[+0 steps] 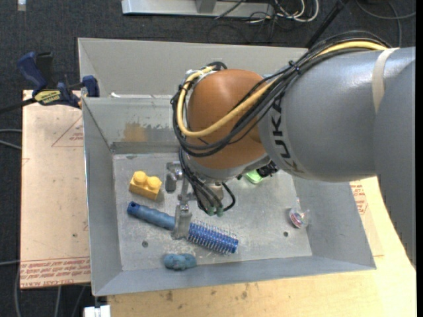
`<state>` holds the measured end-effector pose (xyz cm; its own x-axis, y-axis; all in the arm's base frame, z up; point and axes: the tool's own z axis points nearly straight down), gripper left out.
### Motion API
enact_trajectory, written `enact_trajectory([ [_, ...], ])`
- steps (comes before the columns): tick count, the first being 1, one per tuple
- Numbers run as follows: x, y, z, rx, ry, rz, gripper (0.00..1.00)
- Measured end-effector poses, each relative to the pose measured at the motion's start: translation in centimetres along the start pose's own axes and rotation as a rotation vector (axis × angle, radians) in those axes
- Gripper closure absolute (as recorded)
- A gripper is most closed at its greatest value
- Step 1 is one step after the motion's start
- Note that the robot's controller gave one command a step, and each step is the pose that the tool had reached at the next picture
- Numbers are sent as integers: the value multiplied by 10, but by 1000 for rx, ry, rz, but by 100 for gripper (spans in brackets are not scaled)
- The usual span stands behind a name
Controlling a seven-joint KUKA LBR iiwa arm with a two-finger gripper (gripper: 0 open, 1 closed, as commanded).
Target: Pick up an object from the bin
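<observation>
Though central, gripper (180, 224) beside blue brush (212, 238).

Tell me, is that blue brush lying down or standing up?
Lying down: the blue brush stretches flat along the bin floor, handle left, bristles right.

KUKA iiwa arm: external appearance

The arm (344, 111) has a smooth silver-grey casing of thick, rounded sections, entering from 3 o'clock. Black KUKA lettering (274, 132) sits on the shell at the 3 o'clock edge of a glossy orange-brown domed cover (221, 114) on the wrist. Black and pale-yellow cables (301, 65) run in a bundle along the casing from 2 o'clock and loop round the dome to its 9 o'clock side. A small green object in the bin shows at the dome's 5 o'clock. The gripper (180, 222), bare grey metal, projects at 7 o'clock, thin black wires (215, 200) beside it.
</observation>
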<state>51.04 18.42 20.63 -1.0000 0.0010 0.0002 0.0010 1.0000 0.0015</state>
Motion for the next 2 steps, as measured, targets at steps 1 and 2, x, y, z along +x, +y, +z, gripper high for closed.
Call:
enact_trajectory([
  [1, -22, -53, 140, 2, 5, -216, 0],
  [2, -21, -83, 115, 1, -2, -591, 0],
])
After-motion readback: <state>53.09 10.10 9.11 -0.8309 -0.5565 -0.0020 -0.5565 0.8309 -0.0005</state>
